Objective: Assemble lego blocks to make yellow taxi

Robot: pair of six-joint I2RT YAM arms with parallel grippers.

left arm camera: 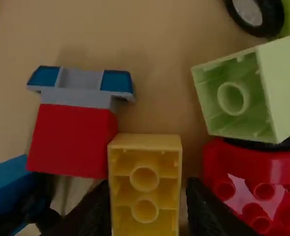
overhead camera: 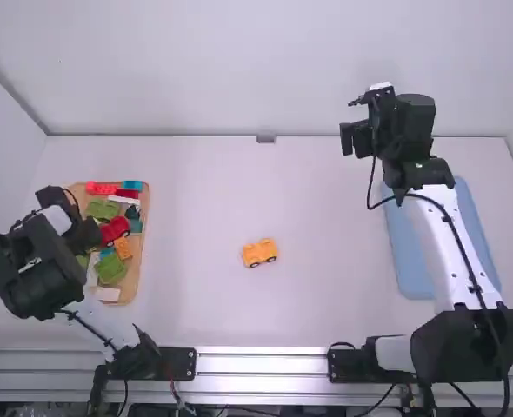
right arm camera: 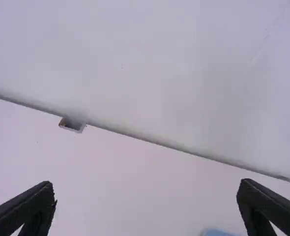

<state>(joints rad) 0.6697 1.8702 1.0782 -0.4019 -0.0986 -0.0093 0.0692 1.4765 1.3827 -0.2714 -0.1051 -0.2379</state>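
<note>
In the high view, the yellow car (overhead camera: 259, 253) sits on its wheels near the middle of the white table (overhead camera: 326, 304). The left gripper (overhead camera: 93, 234) is over the tray (overhead camera: 144, 208) of mixed blocks, where a red car (overhead camera: 115, 228) lies. The right gripper (overhead camera: 354, 139) is up near the table's far edge, its arm passing over the blue mat (overhead camera: 409, 252).

In the left wrist view, the left gripper (left arm camera: 147, 189) has its fingers parted, one on each side of a yellow block (left arm camera: 145, 201) (hollow underside showing, oddly enough). Beside that block are a red block (left arm camera: 69, 140) and, farther over, a pale green block (left arm camera: 233, 98).

In the right wrist view, the right gripper (right arm camera: 146, 189) stands wide open.
</note>
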